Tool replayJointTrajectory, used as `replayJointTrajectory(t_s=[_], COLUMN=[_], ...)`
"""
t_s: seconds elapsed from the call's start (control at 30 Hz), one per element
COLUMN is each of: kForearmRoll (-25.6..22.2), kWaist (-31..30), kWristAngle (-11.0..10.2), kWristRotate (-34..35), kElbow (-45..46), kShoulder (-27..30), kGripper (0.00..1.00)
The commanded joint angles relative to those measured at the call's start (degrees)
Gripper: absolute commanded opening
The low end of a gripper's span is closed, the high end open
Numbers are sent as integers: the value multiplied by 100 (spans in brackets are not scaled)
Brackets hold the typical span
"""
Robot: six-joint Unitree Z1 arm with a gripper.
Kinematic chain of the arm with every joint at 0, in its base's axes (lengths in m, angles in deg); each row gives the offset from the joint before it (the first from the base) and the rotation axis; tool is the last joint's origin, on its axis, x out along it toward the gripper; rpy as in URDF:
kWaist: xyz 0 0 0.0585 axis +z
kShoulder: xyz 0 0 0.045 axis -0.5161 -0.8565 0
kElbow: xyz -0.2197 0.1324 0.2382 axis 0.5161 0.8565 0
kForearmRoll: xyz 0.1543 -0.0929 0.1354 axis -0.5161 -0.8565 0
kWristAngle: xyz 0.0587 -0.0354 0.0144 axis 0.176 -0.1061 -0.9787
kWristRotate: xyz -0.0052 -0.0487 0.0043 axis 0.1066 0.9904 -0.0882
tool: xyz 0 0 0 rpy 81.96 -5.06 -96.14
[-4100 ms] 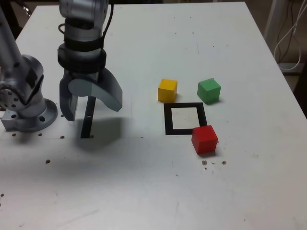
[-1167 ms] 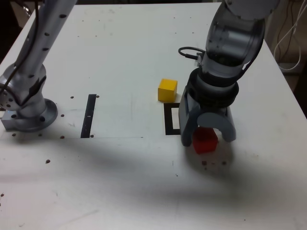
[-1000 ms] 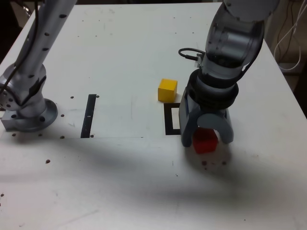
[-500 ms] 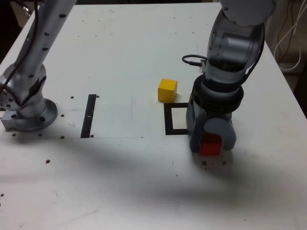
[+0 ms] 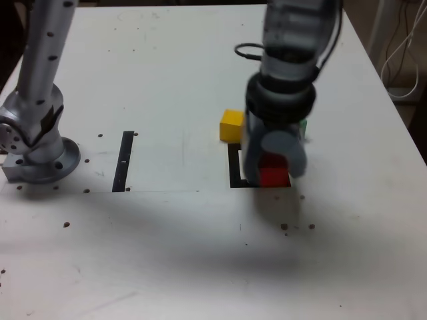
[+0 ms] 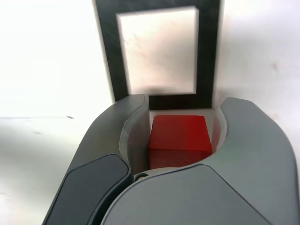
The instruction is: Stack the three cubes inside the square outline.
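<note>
Fingers grasp the matte red cube beside the thick black square outline; nothing stacked yet, yellow cube untouched.

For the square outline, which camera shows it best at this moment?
The wrist view. There the square outline shows nearly whole, black frame and white middle, just beyond the red cube held in the gripper. In the exterior view only one side of the outline and a corner show; the gripper hides the rest.
</note>
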State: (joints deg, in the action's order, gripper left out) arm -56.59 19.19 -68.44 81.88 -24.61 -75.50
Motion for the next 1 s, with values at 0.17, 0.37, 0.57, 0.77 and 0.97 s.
replayJointTrajectory(t_s=[0.17,0.37,0.57,0.77,0.97], kForearmRoll=[234,556,882,892,889], kWaist=[328,430,528,564,564], kWristAngle=[-32,-141,-238,-278,-245], kWristRotate=[-162,-188,-204,-218,-243], kElbow=[545,761,974,1018,1011], kShoulder=[185,129,77,53,40], kGripper=[22,22,24,25,36])
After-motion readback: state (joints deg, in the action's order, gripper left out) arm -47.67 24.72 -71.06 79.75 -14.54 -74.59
